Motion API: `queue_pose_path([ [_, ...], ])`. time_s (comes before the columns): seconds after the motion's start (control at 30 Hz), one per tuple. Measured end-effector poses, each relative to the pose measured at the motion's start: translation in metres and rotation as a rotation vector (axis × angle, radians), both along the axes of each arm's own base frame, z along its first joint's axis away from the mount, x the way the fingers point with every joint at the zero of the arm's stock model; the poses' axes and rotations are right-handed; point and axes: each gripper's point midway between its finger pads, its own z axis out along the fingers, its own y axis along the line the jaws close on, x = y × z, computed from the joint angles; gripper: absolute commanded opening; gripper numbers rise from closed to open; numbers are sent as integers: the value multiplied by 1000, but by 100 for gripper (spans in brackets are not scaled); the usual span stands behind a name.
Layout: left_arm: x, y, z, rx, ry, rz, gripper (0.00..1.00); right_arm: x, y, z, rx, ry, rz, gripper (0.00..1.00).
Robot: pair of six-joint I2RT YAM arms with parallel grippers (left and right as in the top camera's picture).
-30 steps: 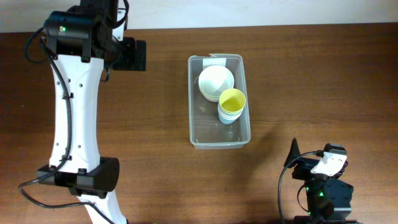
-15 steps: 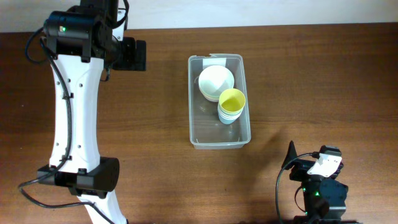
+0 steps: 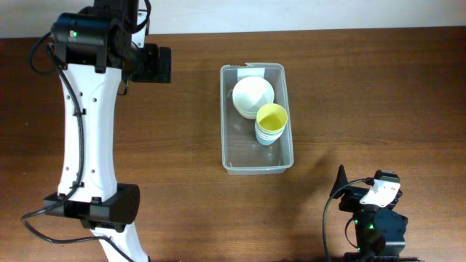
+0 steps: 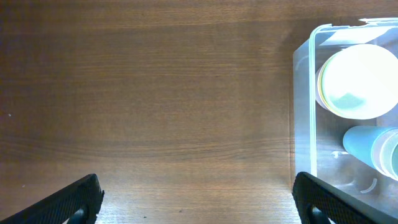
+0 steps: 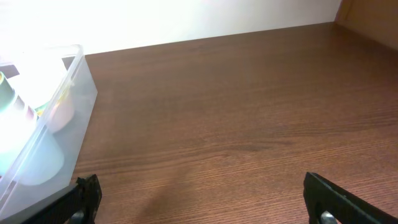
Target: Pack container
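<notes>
Brown wood grain runs across the table (image 3: 378, 94) in the overhead view, and the clear plastic container (image 3: 228, 142) stands about mid-table with its long sides running far to near and a small white label (image 3: 251, 65) at its far short rim. In its far half lies a stack of pale bowls (image 3: 253, 94), and just near and right of them, touching, a yellow cup (image 3: 271, 118) sits nested in blue cups (image 3: 265, 138). The white left arm (image 3: 80, 124) reaches from the near left edge to the far left, its black head well apart from the container. The right arm (image 3: 375, 218) is folded low at the near right corner. From the left wrist, the left gripper (image 4: 199, 200) has its two black fingers (image 4: 78, 198) spread wide apart at the bottom corners, with only bare wood between them. The container shows at the right edge of this view, holding the bowls and, beside them, a blue cup. From the right wrist, the right gripper (image 5: 208, 202) likewise stands wide apart over bare table, gripping nothing, and the container lies at the left edge, its contents washed out by glare.
</notes>
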Motion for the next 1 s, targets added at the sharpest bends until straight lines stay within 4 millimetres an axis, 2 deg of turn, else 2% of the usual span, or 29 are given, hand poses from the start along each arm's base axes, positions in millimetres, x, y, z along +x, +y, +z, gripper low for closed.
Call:
queue_pose_path([
  [0.47,-1,0,0,1,3,0,100,0,0,0,0,0,0,99],
  [0.6,3,6,6,31,-34,17,100,0,0,0,0,0,0,99],
  [0.7,10,10,28,38,-151,28,100,0,0,0,0,0,0,99],
  [0.83,5,16,76,28,-377,28,100,0,0,0,0,0,0,99],
  [0.93,-17,30,97,33,-502,44,100,0,0,0,0,0,0,99],
  [1.0,-33,40,101,35,-563,64,100,0,0,0,0,0,0,99],
])
